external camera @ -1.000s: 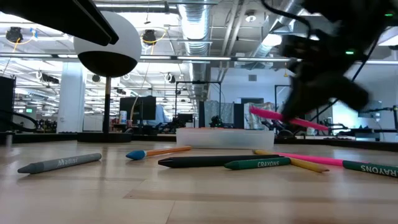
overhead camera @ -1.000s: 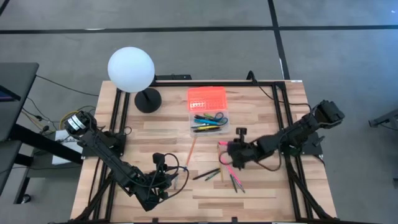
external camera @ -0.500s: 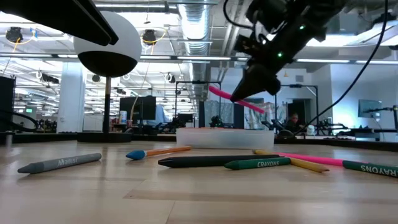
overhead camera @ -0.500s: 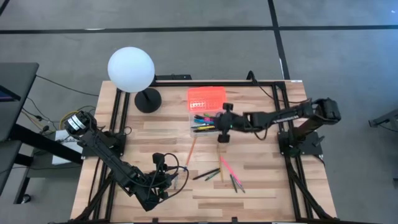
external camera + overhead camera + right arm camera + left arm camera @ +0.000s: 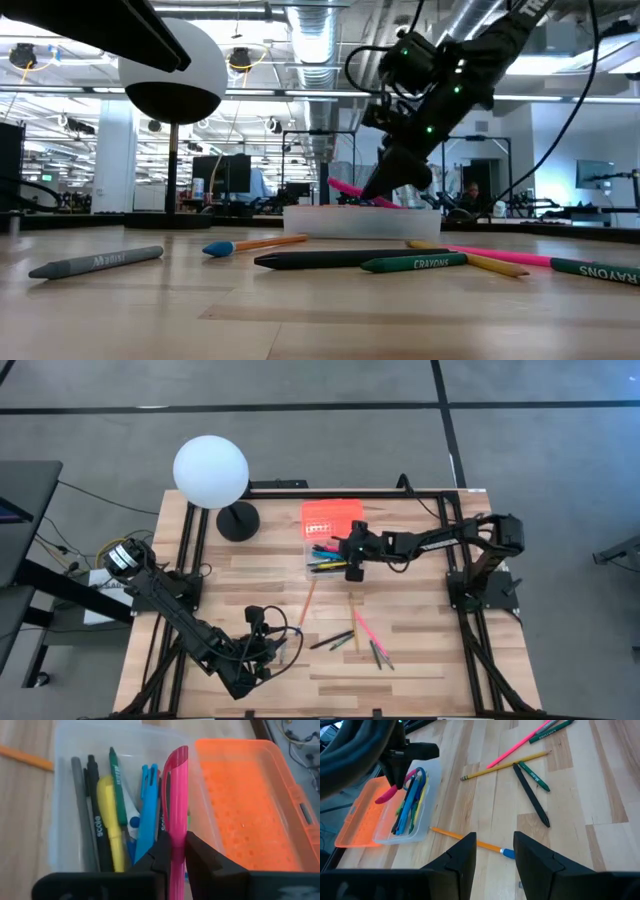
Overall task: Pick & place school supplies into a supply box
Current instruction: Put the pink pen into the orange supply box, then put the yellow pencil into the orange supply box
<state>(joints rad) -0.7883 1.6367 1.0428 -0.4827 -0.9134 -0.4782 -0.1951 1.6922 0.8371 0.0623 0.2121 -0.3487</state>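
Supply box sits far-centre on the desk, clear base w/ orange lid flipped open on its far side. Inside the base: blue pens, yellow marker, green pen, grey & black pens, blue-handled scissors. Right hand is over the box's near-right part, fingers clamped on a pink marker; in the low view the marker tilts down, lower end at the box rim; can't tell if it touches the contents.

Near of the box, loose on the desk: orange pencil w/ blue cap just near-left of it; yellow pencil, pink pen, black pen & green crayon further near; a couple more thin pens at near right. Low view also shows a grey crayon at its left.

Left hand is held still above the near-left of the desk, fingers apart, holding nothing, well apart from the box.

White globe lamp on black base stands far-left.
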